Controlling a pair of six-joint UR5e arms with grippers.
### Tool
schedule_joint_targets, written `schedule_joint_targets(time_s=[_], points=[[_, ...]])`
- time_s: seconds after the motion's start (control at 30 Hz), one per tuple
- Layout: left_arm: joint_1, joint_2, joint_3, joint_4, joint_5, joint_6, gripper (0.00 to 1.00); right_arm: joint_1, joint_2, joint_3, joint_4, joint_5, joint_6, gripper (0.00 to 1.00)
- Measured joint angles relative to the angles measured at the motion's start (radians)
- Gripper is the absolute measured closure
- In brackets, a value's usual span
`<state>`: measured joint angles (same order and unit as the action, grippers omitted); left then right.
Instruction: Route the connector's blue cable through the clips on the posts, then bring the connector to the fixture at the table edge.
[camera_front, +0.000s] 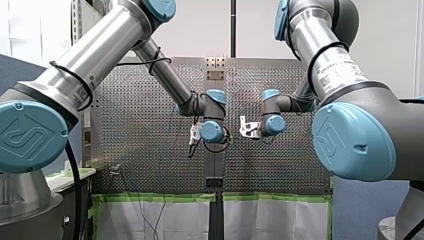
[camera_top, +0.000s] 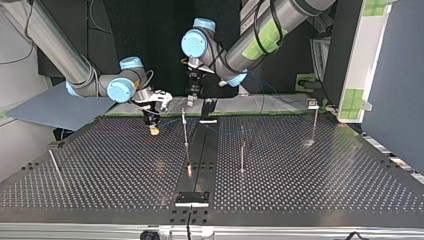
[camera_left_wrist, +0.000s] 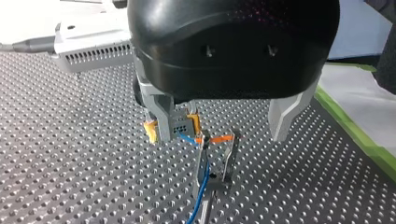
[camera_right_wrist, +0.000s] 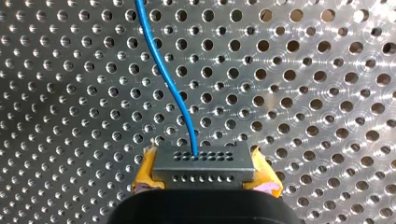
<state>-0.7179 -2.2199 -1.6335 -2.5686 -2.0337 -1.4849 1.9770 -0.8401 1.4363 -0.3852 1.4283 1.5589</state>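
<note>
My right gripper (camera_right_wrist: 205, 176) clamps the connector (camera_right_wrist: 203, 163) between its yellow pads (camera_right_wrist: 145, 173), just beside the clip (camera_left_wrist: 217, 161). The blue cable (camera_right_wrist: 166, 74) reaches that clip. My left gripper (camera_left_wrist: 222, 123) hangs above the clip, fingers spread wide.

Even bright light, ringed glare on the table (camera_right_wrist: 303, 84), slight blur

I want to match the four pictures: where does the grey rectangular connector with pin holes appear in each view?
Front view: cannot be made out.
Top view: grey rectangular connector, tiny, at the tip of my right end effector.
Left wrist view: connector ahead, beside the metal clip post.
Right wrist view: connector clamped, close up.
Shared landmark: the yellow pads gripping it.
</note>
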Motion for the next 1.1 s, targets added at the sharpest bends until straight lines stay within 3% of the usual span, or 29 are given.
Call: schedule_joint_targets(time_s=[0.5, 1.1], points=[[0.008, 0.000, 0.000, -0.032, 0.016, -0.102, 0.01, 0.000, 0.000, 0.000, 0.000, 0.000, 0.000, 0.98], [0.008, 0.000, 0.000, -0.036, 0.026, -0.110, 0.01, 0.000, 0.000, 0.000, 0.000, 0.000, -0.002, 0.98]])
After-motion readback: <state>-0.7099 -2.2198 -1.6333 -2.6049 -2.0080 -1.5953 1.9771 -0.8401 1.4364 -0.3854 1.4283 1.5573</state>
